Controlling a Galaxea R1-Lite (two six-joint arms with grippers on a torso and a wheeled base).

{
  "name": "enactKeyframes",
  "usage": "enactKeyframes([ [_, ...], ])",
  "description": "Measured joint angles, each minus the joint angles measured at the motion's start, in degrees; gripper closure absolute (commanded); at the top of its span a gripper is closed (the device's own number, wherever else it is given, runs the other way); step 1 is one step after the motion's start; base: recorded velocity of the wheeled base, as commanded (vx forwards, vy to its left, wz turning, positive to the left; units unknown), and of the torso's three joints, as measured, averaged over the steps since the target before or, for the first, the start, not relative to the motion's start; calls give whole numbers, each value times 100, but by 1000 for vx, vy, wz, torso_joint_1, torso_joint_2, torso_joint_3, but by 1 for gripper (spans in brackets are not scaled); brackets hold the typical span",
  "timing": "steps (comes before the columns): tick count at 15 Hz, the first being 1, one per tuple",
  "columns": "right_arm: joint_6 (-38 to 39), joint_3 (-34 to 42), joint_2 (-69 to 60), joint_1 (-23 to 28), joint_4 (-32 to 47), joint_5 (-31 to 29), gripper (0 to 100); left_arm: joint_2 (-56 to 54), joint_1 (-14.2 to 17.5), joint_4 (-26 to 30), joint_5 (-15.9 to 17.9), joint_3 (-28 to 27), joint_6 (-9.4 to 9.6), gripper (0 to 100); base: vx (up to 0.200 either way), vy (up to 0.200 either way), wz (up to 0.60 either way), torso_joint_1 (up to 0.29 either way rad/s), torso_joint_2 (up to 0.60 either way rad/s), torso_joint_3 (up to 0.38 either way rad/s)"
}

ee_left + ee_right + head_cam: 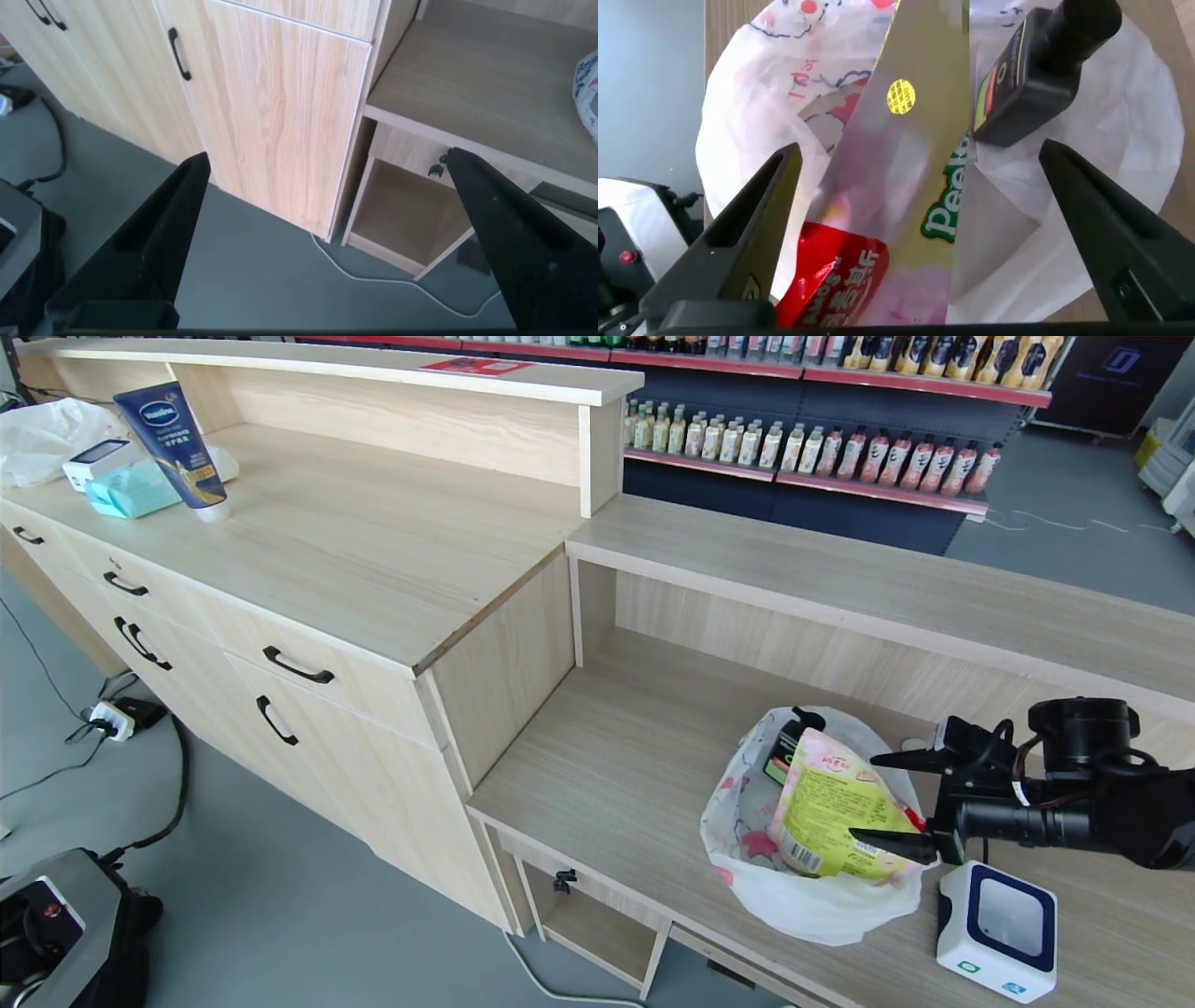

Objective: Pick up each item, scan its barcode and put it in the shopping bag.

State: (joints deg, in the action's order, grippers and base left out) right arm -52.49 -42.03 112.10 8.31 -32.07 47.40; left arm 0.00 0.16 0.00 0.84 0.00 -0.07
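A white shopping bag stands on the low counter. In it lean a yellow-and-pink snack packet and a black bottle. My right gripper is open at the bag's right side, one finger on either side of the packet without touching it. A white barcode scanner sits just right of the bag. On the upper counter, far left, stand a blue tube, a teal tissue pack and a white box. My left gripper hangs open over the floor by the cabinet.
A raised shelf wall runs behind the low counter. The tall cabinet's side panel borders it on the left. A crumpled white plastic bag lies at the upper counter's far-left end. Cables and a power strip lie on the floor.
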Motion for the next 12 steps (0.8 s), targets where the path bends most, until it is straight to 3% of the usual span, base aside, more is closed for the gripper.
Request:
enactKeyframes([
  [5, 285, -41, -751, 11, 71, 758, 0, 0, 0, 0, 2, 0, 2, 0, 0, 0, 0, 0, 0, 0],
  [12, 739, -55, -1735, 17, 5, 791, 0, 0, 0, 0, 2, 0, 0, 0, 0, 0, 0, 0, 0, 0],
])
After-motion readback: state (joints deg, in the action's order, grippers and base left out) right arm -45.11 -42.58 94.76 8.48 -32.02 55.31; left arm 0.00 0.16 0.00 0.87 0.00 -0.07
